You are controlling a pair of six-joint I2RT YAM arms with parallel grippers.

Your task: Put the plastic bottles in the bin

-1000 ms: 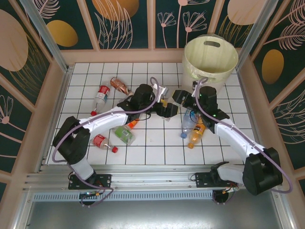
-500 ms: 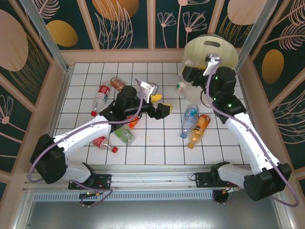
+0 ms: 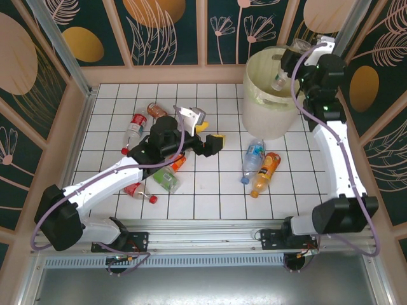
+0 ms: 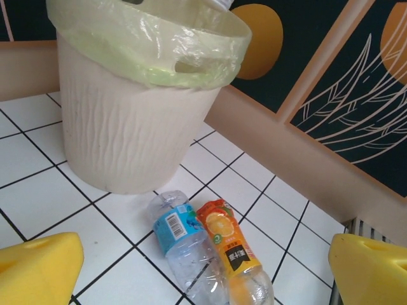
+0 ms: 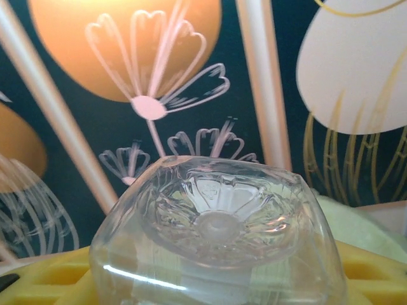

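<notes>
Now: right claw pinches clear bottle, bin straight below it; left claw spread, blue-label bottle just ahead.

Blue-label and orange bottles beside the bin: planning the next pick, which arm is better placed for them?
Left. The left pincer, open, hovers facing the blue-label bottle and orange bottle on the tiles. The right pincer is up over the bin, shut on a clear bottle.
</notes>
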